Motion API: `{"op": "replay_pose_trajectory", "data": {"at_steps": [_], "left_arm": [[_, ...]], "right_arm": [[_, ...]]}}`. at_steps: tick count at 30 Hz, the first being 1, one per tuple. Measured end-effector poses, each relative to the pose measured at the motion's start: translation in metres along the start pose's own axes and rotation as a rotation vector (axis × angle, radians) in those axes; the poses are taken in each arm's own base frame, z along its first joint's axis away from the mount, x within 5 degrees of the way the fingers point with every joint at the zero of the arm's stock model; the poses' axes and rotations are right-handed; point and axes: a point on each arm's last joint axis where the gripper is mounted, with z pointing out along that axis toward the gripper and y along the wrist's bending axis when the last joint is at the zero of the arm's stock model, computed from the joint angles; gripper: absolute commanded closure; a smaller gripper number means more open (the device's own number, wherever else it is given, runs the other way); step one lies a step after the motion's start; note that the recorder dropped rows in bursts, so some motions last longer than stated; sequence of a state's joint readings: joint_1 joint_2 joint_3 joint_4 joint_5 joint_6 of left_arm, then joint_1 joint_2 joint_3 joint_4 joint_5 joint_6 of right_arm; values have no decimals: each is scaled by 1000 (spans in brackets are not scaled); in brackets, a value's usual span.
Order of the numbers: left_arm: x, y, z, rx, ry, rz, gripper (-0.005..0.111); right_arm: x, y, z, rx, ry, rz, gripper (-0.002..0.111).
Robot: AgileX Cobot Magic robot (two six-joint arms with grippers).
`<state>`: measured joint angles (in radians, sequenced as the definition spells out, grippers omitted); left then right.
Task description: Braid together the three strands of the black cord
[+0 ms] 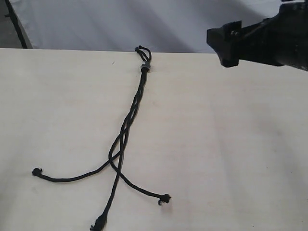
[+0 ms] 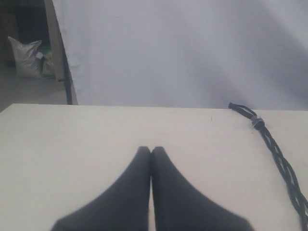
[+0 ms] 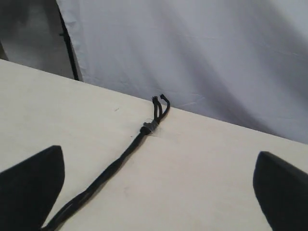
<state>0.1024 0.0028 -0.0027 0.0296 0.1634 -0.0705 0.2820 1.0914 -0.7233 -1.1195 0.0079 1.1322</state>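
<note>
The black cord [image 1: 134,103] lies down the middle of the table, its grey band [image 1: 145,67] and short loops at the far edge. Below the band the three strands [image 1: 126,126] are twisted together, then spread apart near the front: one knotted end [image 1: 36,171] points left, one [image 1: 97,223] lies at the front edge, one [image 1: 165,198] points right. My right gripper [image 3: 159,178] is open, hovering above the table near the band [image 3: 149,126], holding nothing. My left gripper [image 2: 151,150] is shut and empty, with the cord [image 2: 281,161] off to one side of it.
The pale wooden table [image 1: 231,159] ends at a white cloth backdrop [image 1: 120,24]. The right arm's black body [image 1: 260,41] hangs over the far right corner. A white sack [image 2: 26,57] sits on the floor beyond the table.
</note>
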Motion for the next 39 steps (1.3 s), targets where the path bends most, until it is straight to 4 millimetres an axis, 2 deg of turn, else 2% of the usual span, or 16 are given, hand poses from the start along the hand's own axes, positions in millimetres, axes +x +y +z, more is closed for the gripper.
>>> {"op": "replay_pose_trajectory", "data": {"at_steps": [3, 8, 11, 15, 24, 26, 39], "left_arm": [[0, 0, 0, 0, 0, 0, 106], [0, 0, 0, 0, 0, 0, 106], [0, 0, 0, 0, 0, 0, 106], [0, 0, 0, 0, 0, 0, 106], [0, 0, 0, 0, 0, 0, 106], [0, 0, 0, 0, 0, 0, 106], [0, 0, 0, 0, 0, 0, 106]], "right_arm": [[9, 1, -31, -13, -49, 38, 9], [41, -1, -76, -5, -102, 69, 9], [66, -2, -93, -3, -113, 90, 9], [95, -2, -109, -12, -128, 210, 9], [148, -1, -120, -40, -148, 192, 9], [154, -1, -120, -42, -160, 203, 9], [156, -1, -121, -31, -166, 162, 9]]}}
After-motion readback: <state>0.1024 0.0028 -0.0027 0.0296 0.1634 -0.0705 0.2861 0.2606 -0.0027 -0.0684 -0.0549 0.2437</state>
